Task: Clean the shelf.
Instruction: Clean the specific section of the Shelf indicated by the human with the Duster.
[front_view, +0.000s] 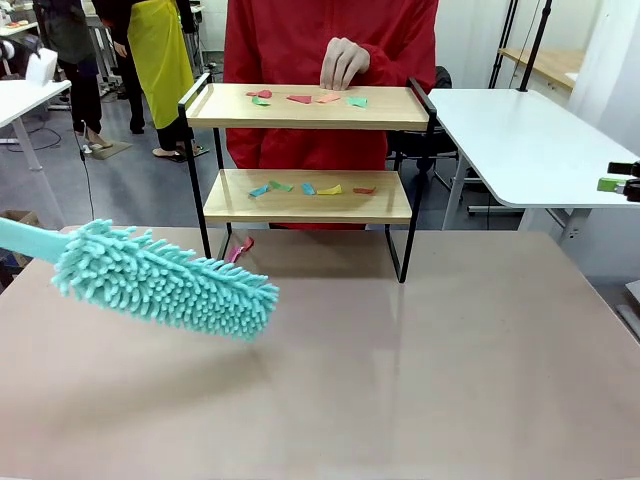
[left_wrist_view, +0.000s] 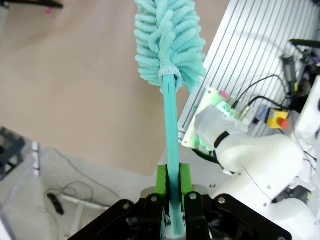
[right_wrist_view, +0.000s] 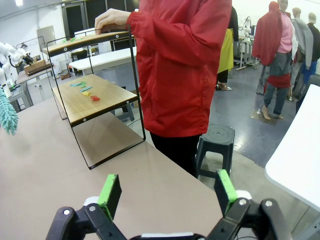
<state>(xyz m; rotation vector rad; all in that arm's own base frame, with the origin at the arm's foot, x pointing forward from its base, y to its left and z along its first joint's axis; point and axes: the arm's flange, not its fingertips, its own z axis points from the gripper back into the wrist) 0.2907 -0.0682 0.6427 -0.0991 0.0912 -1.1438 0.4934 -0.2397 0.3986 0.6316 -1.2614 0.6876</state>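
Teal duster (front_view: 165, 280) above table (front_view: 430, 390) — scraps (front_view: 300, 99) on shelf (front_view: 392, 110).

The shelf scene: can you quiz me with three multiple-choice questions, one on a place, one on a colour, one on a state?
1. Where is the person's hand?
A. At the top board of the shelf.
B. On the lower board.
C. Flat on the brown table.

2. What colour is the fluffy duster?
A. Red.
B. Teal.
C. White.

3. How do the right arm's jaws stand?
A. Shut on the duster.
B. Shut on a paper scrap.
C. Open, holding nothing.

Answers:
1 A: the fingers touch the top board's far edge.
2 B: its head and handle are both teal.
3 C: in the right wrist view the green pads stand wide apart with nothing between them.
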